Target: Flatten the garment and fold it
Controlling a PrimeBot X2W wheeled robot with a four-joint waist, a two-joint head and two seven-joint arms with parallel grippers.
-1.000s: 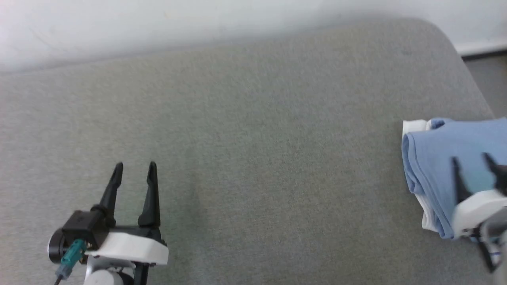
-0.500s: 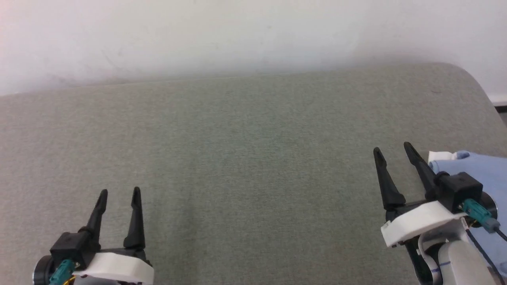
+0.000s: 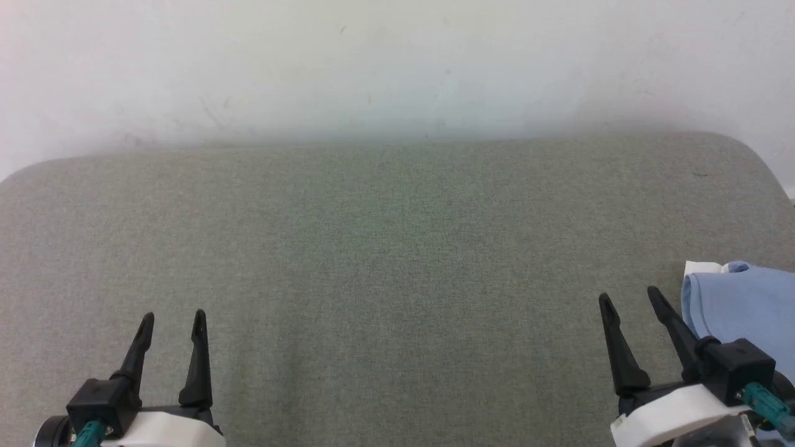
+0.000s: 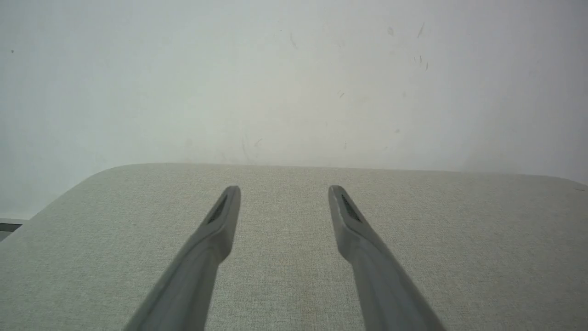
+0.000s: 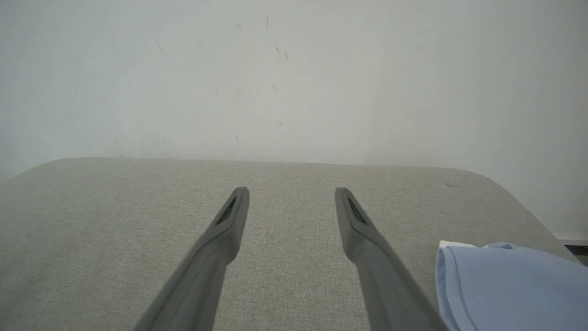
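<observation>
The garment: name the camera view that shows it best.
The right wrist view: the garment lies large at lower right, its rounded fold and white trim clear. The head view catches a smaller piece at its right edge.

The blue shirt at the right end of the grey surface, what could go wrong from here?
1. The garment lies doubled over by the rounded right end of the surface; a pull outward may drag it off.
2. The right gripper is open beside it, the left gripper open far across; a one-handed grasp may bunch the layers.
3. The head view cuts off part of the garment, so a grasp point may be misjudged.
</observation>
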